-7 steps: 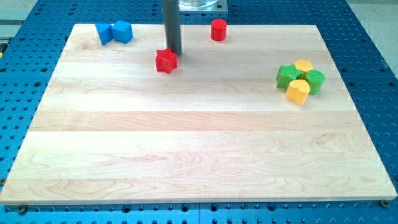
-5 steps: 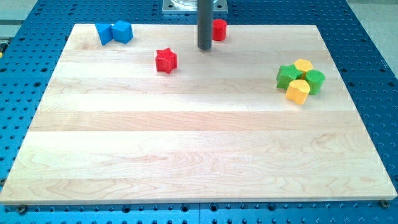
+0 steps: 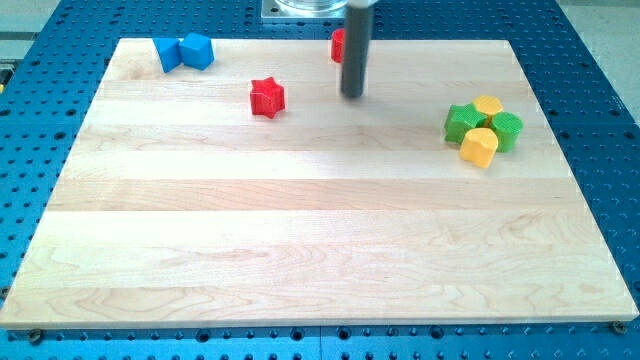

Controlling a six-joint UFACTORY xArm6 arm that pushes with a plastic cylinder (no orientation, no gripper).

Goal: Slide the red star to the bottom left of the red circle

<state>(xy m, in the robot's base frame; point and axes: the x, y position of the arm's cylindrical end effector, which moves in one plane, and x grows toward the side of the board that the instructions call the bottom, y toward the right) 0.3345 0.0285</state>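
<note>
The red star (image 3: 267, 97) lies on the wooden board (image 3: 320, 240) near the view's top, left of centre. The red circle (image 3: 338, 45) stands at the top edge, mostly hidden behind my rod; only its left side shows. My tip (image 3: 352, 95) rests on the board to the right of the red star and just below the red circle. It touches no block.
Two blue blocks (image 3: 184, 51) sit together at the view's top left. A cluster of two green blocks (image 3: 462, 122) and two yellow blocks (image 3: 479, 146) sits at the right side of the board.
My tip has moved from beside the red star's upper right to the right, past the red circle's left, and now stands below the circle. The star has not moved.
</note>
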